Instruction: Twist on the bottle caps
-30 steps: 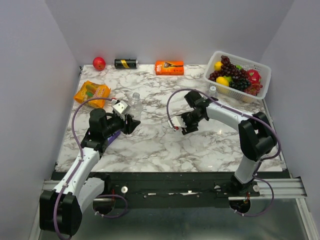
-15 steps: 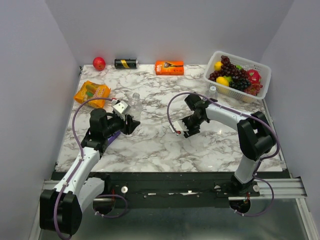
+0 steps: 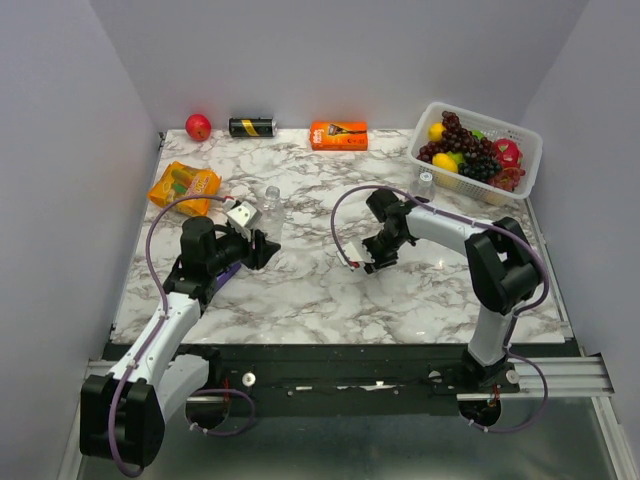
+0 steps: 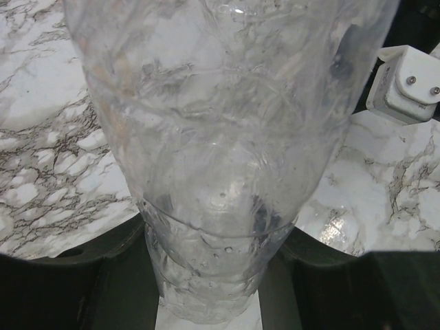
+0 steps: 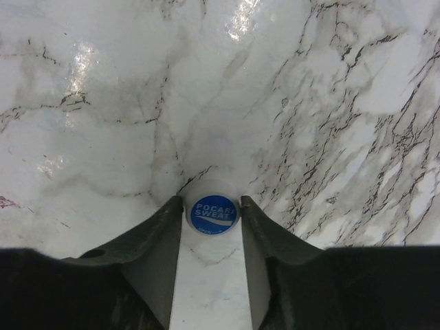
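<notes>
**At mid-table: cap bracketed, bottle braced**

On the marble table (image 3: 300, 300), your right gripper (image 3: 363, 263) is low over the blue-topped white cap (image 5: 212, 214). The cap lies flat with its printed top up. One of the fingers (image 5: 161, 237) stands on each side, tight against its rim. You cannot tell from the wrist view whether they already bite or only flank it. Coming straight down suits a cap this flat, since only its rim offers a hold.

Your left gripper (image 3: 262, 244) is pinched around the lower body of a clear bottle (image 4: 220, 172). It holds the bottle upright with the open neck up and free, probably to steady it against the twist to come.

A second bottle (image 3: 427, 182) stands just beside the fruit basket (image 3: 520, 135), right beside your right arm.
</notes>
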